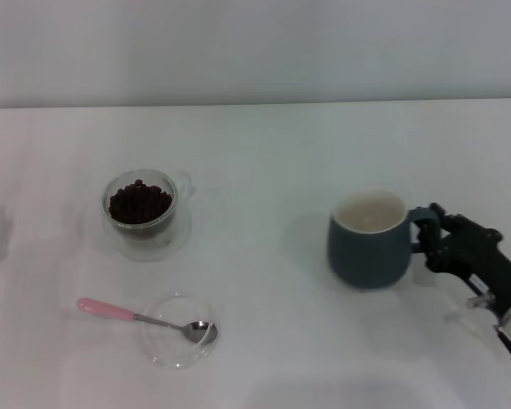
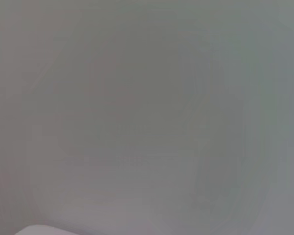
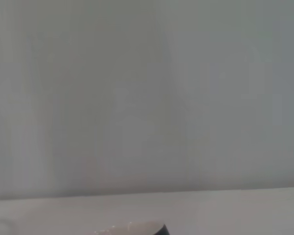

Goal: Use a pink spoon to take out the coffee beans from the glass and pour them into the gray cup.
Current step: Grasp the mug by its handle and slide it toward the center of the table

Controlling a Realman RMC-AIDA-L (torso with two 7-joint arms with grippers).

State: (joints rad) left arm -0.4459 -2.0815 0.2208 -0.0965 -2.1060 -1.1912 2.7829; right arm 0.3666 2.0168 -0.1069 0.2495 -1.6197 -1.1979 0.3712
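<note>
Your right gripper (image 1: 427, 234) is moving, right at the loop handle of the gray cup (image 1: 369, 239), with its black fingers (image 1: 432, 213) closed around that handle, so it's gripping the mug from the side away from everything else. The cup sits upright on the white surface (image 1: 264, 153), and its cream inside looks bare from the head view. In the right wrist view you only catch a sliver of the cup's rim (image 3: 132, 229) at the edge of the picture, plus a blank wall.

Moving out from the fingers, past the far side of the mug and well apart from it, there's the glass (image 1: 142, 209), upright, with the coffee beans (image 1: 140, 203) piled dark inside it. It's a bit farther from the robot than the fingers are.

Also across from the fingers, but nearer the robot than the glass, the pink spoon (image 1: 145, 318) lies flat. Its silver bowl rests in a shallow clear dish (image 1: 180, 331) and the pink handle pokes out over the rim, pointing away from your fingers. Nothing is touching it.

Your left gripper isn't in the head view at all, and the left wrist view is just a gray blur, so you can't see it.
</note>
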